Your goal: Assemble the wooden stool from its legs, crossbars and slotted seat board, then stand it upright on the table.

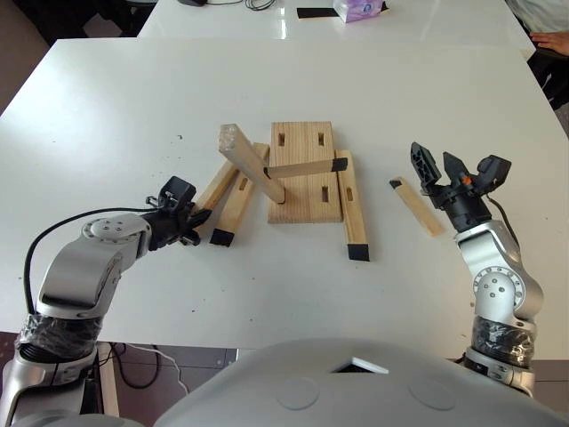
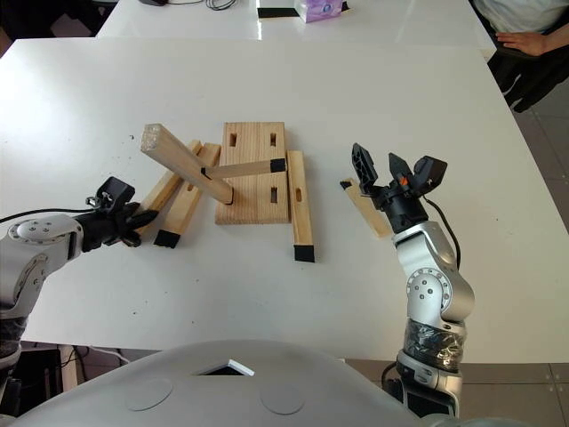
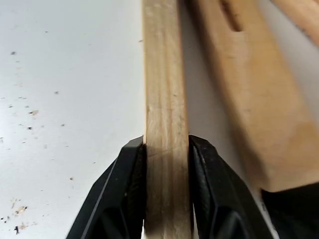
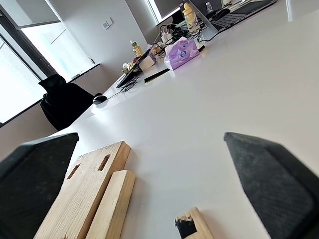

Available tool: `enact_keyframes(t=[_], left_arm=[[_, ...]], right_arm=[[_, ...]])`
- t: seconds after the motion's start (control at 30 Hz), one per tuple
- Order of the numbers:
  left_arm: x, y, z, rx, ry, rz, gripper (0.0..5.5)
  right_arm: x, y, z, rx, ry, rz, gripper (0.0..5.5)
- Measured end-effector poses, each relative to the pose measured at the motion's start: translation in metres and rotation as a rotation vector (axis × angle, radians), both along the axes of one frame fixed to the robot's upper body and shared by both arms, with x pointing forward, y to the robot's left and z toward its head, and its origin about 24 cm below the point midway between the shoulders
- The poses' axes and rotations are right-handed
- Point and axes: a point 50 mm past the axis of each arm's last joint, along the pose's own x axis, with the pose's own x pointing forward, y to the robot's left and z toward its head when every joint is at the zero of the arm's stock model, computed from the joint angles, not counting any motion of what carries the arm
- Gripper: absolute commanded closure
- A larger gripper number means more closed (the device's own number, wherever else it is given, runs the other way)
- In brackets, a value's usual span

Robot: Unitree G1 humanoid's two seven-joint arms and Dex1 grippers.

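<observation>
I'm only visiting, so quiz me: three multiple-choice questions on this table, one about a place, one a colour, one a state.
1. The short crossbar lies where, relative to the seat board? A on it; B to its right; C to its left.
2. The foot of the leg right of the board is: A black; B red; C white.
3. The left end effector is: A open; B shut on a wooden bar; C holding the board.
Answers: B, it lies apart, right of the board; A, a black cap ends the leg; B, both fingers press the bar's sides.
</observation>
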Motion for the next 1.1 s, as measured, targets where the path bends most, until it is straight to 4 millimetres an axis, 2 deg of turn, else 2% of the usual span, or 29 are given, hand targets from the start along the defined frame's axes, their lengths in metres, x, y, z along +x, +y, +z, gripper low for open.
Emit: enact_keyframes(t=[0.17, 0.3, 0.37, 0.43, 0.5, 0.63, 0.77, 0.83, 0.9, 0.97, 1.1], left_arm=[[0.009, 0.007, 0.001, 0.008, -0.028, 0.052, 4.40], [0.032, 0.013, 0.020, -0.035, -0.168, 0.123, 4.40], [0.048, 0.012, 0.040, -0.117, -0.316, 0.157, 4.40], [0.062, 0.006, 0.070, -0.195, -0.516, 0.134, 4.40], [0.071, 0.001, 0.102, -0.262, -0.733, 0.115, 4.40], [0.075, -0.002, 0.158, -0.305, -1.050, 0.097, 4.40], [0.072, -0.007, 0.193, -0.287, -1.228, 0.027, 4.40], [0.067, -0.019, 0.215, -0.249, -1.333, -0.075, 4.40], [0.063, -0.033, 0.221, -0.193, -1.386, -0.174, 4.40], [0.061, -0.045, 0.221, -0.108, -1.400, -0.283, 4.41], [0.058, -0.061, 0.215, -0.074, -1.407, -0.408, 4.41]], right_arm=[[0.002, 0.000, 0.001, -0.002, -0.004, 0.002, 0.10], [0.010, -0.003, 0.006, -0.018, -0.019, 0.010, 0.10], [0.018, -0.007, 0.012, -0.027, -0.029, -0.002, 0.10], [0.029, -0.008, 0.024, -0.050, -0.048, 0.009, 0.10], [0.043, -0.004, 0.044, -0.062, -0.094, 0.060, 0.10], [0.066, 0.020, 0.098, -0.064, -0.231, 0.249, 0.10], [0.075, 0.043, 0.138, -0.039, -0.303, 0.417, 0.10], [0.076, 0.060, 0.160, -0.019, -0.349, 0.511, 0.10], [0.074, 0.076, 0.170, 0.010, -0.368, 0.599, 0.10], [0.069, 0.091, 0.177, 0.022, -0.380, 0.693, 0.10], [0.058, 0.119, 0.204, 0.033, -0.443, 0.845, 0.10]])
